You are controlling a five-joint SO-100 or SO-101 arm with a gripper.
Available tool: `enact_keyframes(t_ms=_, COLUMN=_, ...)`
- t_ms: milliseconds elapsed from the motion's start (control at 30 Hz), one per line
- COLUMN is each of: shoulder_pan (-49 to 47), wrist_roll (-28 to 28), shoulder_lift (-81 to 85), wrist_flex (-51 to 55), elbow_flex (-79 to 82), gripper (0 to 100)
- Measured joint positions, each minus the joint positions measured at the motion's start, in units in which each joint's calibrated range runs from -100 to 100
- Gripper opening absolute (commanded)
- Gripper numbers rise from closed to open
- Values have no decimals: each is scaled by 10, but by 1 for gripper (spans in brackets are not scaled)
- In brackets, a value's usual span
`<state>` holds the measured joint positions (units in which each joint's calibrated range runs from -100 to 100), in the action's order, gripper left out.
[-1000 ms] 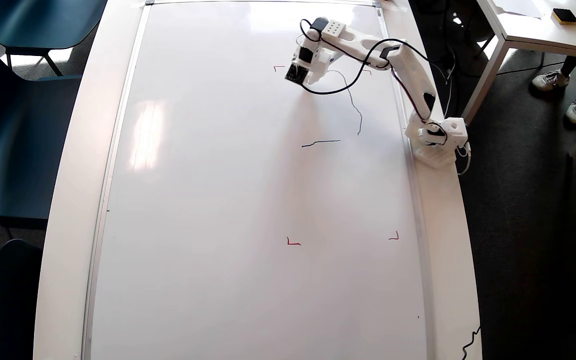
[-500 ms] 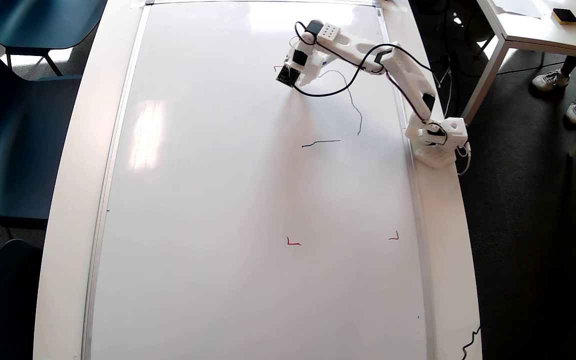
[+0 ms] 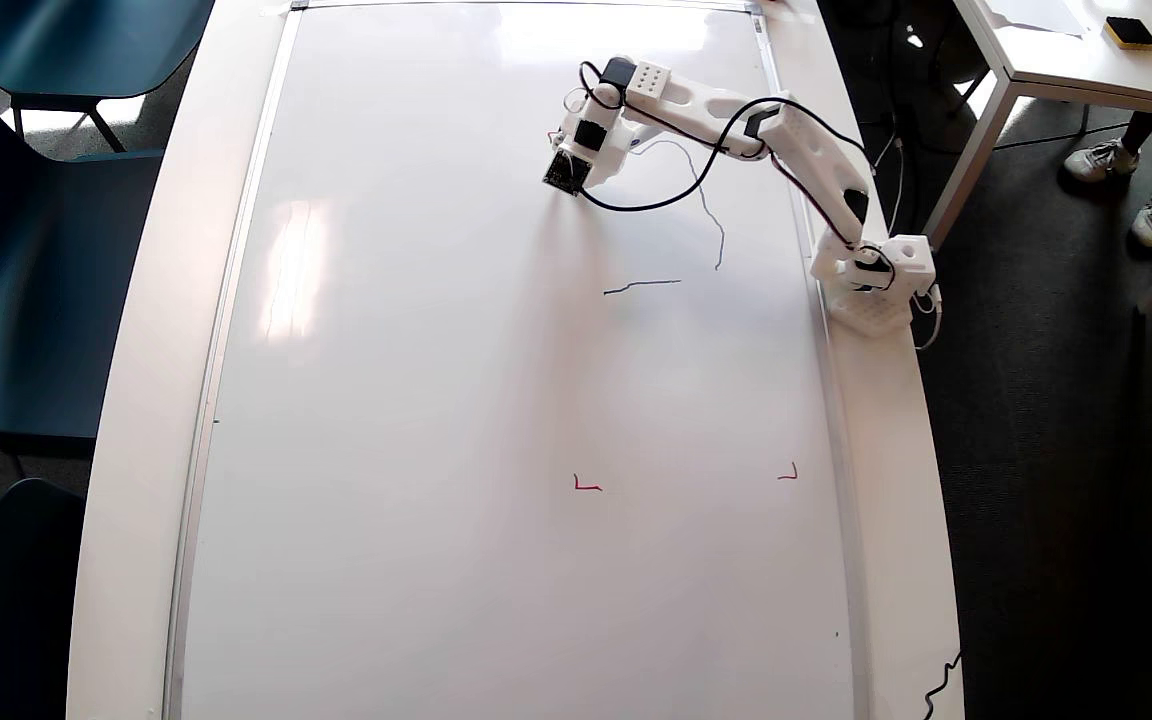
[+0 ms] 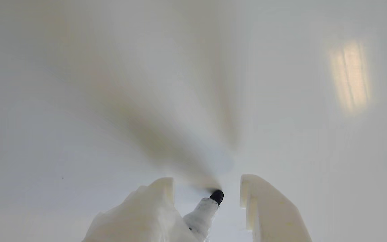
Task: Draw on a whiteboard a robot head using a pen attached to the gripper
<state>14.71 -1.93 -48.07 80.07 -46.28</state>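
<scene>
Outline stroke, top edge

Pen tip touches the whiteboard between my fingers; my gripper stands spread, pen fixed to it, not pinched. Head shows only 2 strokes. I should hold pressure even and curve slowly.

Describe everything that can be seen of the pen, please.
In the wrist view the pen is a slim white marker with a dark tip, rising from the bottom edge between the two white fingers of the gripper. Its tip meets the whiteboard, where its shadow begins. Its rear end is out of that view. The overhead view shows its rear part sticking out right of the gripper.
</scene>
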Motion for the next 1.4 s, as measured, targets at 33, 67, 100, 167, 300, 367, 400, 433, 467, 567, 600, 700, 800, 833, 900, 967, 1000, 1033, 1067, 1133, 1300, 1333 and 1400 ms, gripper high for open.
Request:
enact_keyframes(t_ms=33, shoulder_pan=-5, wrist_roll=0, shoulder_lift=0, wrist_flex=0, elbow_flex=0, gripper=12)
enact_keyframes(t_ms=67, shoulder_pan=-9, wrist_roll=-4, shoulder_lift=0, wrist_flex=0, elbow_flex=0, gripper=12)
enact_keyframes(t_ms=100, shoulder_pan=-11, wrist_roll=-5, shoulder_lift=0, wrist_flex=0, elbow_flex=0, gripper=12)
enact_keyframes(t_ms=167, shoulder_pan=-19, wrist_roll=-11, shoulder_lift=0, wrist_flex=0, elbow_flex=0, gripper=12)
enact_keyframes(t_ms=300, shoulder_pan=-40, wrist_roll=-12, shoulder_lift=1, wrist_flex=4, elbow_flex=2, gripper=12)
enact_keyframes(t_ms=367, shoulder_pan=-52, wrist_roll=-12, shoulder_lift=3, wrist_flex=5, elbow_flex=11, gripper=12)
enact_keyframes(t_ms=400, shoulder_pan=-55, wrist_roll=-12, shoulder_lift=3, wrist_flex=5, elbow_flex=14, gripper=12)
enact_keyframes(t_ms=433, shoulder_pan=-59, wrist_roll=-13, shoulder_lift=3, wrist_flex=5, elbow_flex=22, gripper=12)
enact_keyframes(t_ms=467, shoulder_pan=-62, wrist_roll=-13, shoulder_lift=5, wrist_flex=5, elbow_flex=28, gripper=12)
enact_keyframes(t_ms=567, shoulder_pan=-70, wrist_roll=-13, shoulder_lift=12, wrist_flex=5, elbow_flex=41, gripper=12)
enact_keyframes(t_ms=600, shoulder_pan=-72, wrist_roll=-13, shoulder_lift=18, wrist_flex=4, elbow_flex=48, gripper=12)
enact_keyframes(t_ms=700, shoulder_pan=-84, wrist_roll=-13, shoulder_lift=38, wrist_flex=3, elbow_flex=80, gripper=12)
enact_keyframes(t_ms=800, shoulder_pan=-91, wrist_roll=-19, shoulder_lift=45, wrist_flex=3, elbow_flex=90, gripper=12)
enact_keyframes(t_ms=833, shoulder_pan=-97, wrist_roll=-22, shoulder_lift=46, wrist_flex=3, elbow_flex=93, gripper=12)
enact_keyframes(t_ms=900, shoulder_pan=-101, wrist_roll=-22, shoulder_lift=46, wrist_flex=3, elbow_flex=93, gripper=12)
enact_keyframes(t_ms=967, shoulder_pan=-108, wrist_roll=-22, shoulder_lift=47, wrist_flex=3, elbow_flex=94, gripper=12)
enact_keyframes(t_ms=1000, shoulder_pan=-115, wrist_roll=-22, shoulder_lift=47, wrist_flex=5, elbow_flex=94, gripper=12)
enact_keyframes(t_ms=1033, shoulder_pan=-118, wrist_roll=-22, shoulder_lift=47, wrist_flex=5, elbow_flex=94, gripper=12)
enact_keyframes(t_ms=1067, shoulder_pan=-120, wrist_roll=-22, shoulder_lift=49, wrist_flex=5, elbow_flex=94, gripper=12)
enact_keyframes(t_ms=1133, shoulder_pan=-124, wrist_roll=-22, shoulder_lift=53, wrist_flex=5, elbow_flex=98, gripper=12)
enact_keyframes(t_ms=1300, shoulder_pan=-146, wrist_roll=-29, shoulder_lift=64, wrist_flex=5, elbow_flex=104, gripper=12)
enact_keyframes(t_ms=1333, shoulder_pan=-149, wrist_roll=-29, shoulder_lift=65, wrist_flex=5, elbow_flex=107, gripper=12)
enact_keyframes(t_ms=1400, shoulder_pan=-153, wrist_roll=-30, shoulder_lift=69, wrist_flex=5, elbow_flex=117, gripper=12)
